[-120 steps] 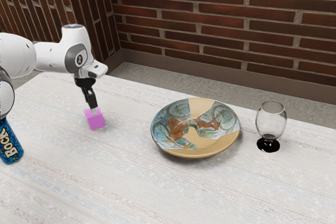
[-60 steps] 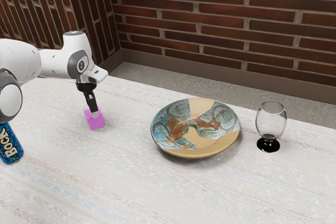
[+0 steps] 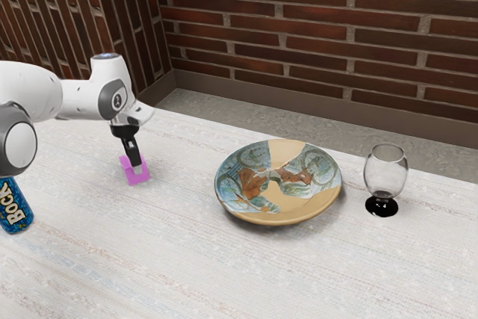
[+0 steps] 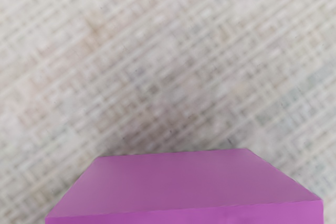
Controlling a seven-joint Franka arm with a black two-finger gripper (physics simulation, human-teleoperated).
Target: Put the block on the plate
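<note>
the jaws are hanging down at the pink block (image 3: pixel 128 172) on the table (image 3: pixel 179 259), but whether they're gripping it, i can't tell.

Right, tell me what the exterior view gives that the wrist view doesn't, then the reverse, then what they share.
The exterior view adds the patterned plate, black-footed glass, blue BOCK-labelled container, brick wall and white arm with its black hand.

The wrist view adds a close-up of the crosshatched weave beside the magenta block.

Both share that magenta block and the pale tabletop.
</note>
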